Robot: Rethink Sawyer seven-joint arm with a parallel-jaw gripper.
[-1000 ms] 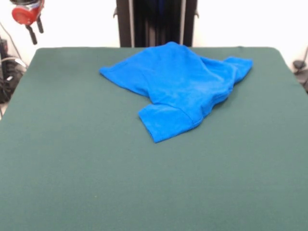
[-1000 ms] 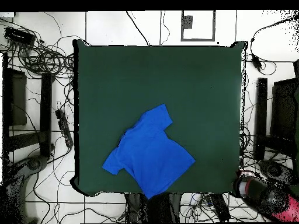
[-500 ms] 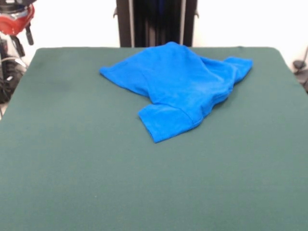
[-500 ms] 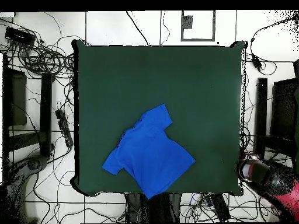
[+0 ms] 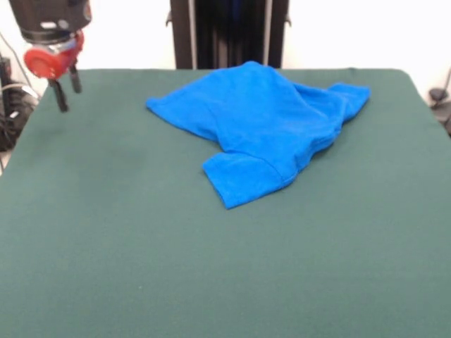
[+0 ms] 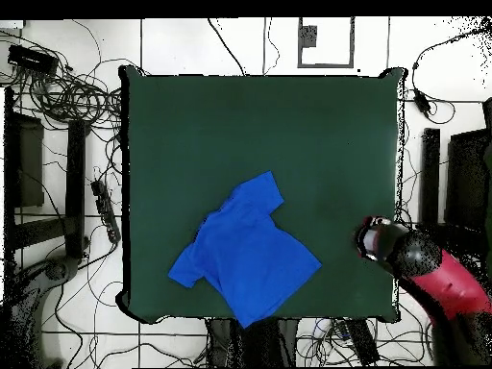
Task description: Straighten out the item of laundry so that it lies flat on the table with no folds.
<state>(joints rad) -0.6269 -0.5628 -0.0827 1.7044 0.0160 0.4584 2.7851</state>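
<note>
Front view: we log the blue T-shirt (image 5: 258, 127) lying rumpled toward the tabletop's (image 5: 141, 246) far edge, one sleeve folded forward. Claw (image 5: 65, 90), fingers parted and empty, hangs over the far left corner, well apart.

Overhead view: we note the shirt (image 6: 245, 255) near the bottom edge, the claw (image 6: 370, 238) to its right.

white tiled floor (image 6: 192, 43) strewn with tangled black cables (image 6: 67, 91), a pale wall (image 5: 352, 32) behind

Soft matt cotton on the blue T-shirt (image 5: 261, 123), rumpled at twelve o'clock; the table (image 5: 211, 267) wears dull green felt-like cloth; the gripper (image 5: 65, 90) shows smooth red plastic.
</note>
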